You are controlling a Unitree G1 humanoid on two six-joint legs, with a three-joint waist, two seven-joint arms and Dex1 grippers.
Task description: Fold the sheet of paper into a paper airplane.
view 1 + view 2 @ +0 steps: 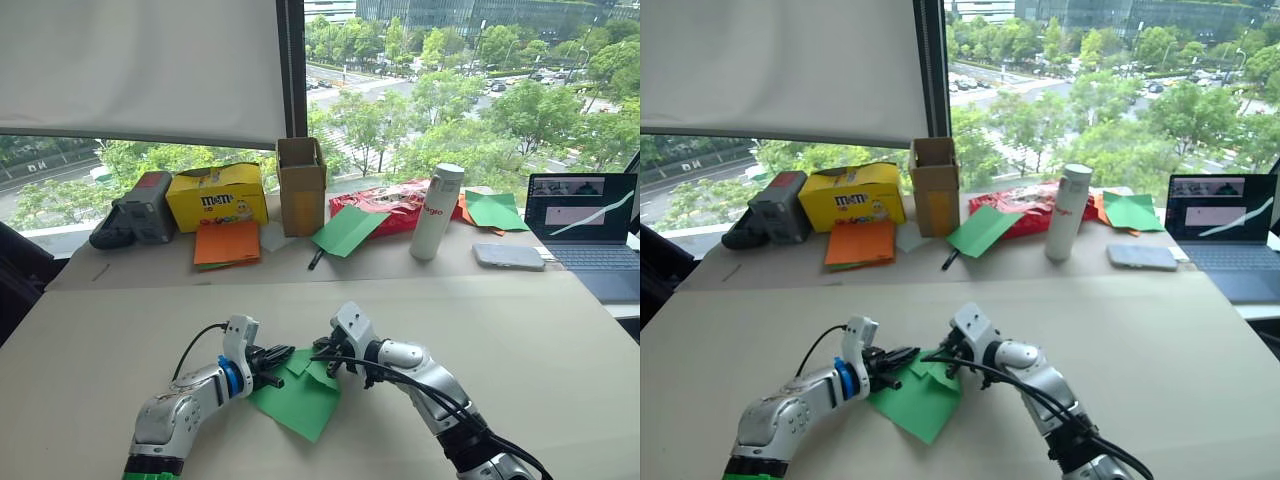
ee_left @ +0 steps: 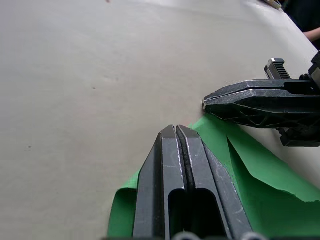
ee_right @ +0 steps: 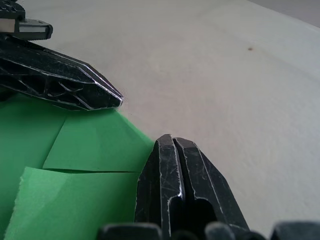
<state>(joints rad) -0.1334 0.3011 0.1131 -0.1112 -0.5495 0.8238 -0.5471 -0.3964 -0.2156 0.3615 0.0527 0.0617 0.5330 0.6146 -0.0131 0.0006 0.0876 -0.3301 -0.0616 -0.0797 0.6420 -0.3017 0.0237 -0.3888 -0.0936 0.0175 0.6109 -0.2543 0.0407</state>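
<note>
1. The sheet of paper (image 1: 298,398) lies flat on my table (image 1: 520,340), near the near edge and about midway between the left and right edges. One corner points toward me, and the corner on the far side is folded over into layered flaps.
2. My left end effector (image 1: 282,353) sits at the folded far corner of the green sheet, coming in from the left. In the left wrist view its fingers (image 2: 172,165) are pressed together, tips over the paper's edge; I cannot tell if any paper is pinched between them.
3. My right end effector (image 1: 326,362) meets the same folded corner from the right, tip to tip with the left one. Its fingers (image 3: 175,165) are also closed flat against each other, resting just beside the flap's edge.
4. Along the far edge stands an open brown cardboard box (image 1: 301,185), upright; I cannot see inside it.
5. Left of it is a yellow M&M's box (image 1: 217,196), closed, with orange paper sheets (image 1: 227,243) lying in front of it.
6. A second green sheet (image 1: 349,229) leans by a red snack bag (image 1: 385,205), next to a white bottle (image 1: 437,212) standing upright.
7. A laptop (image 1: 588,232) is open at the far right corner.
</note>
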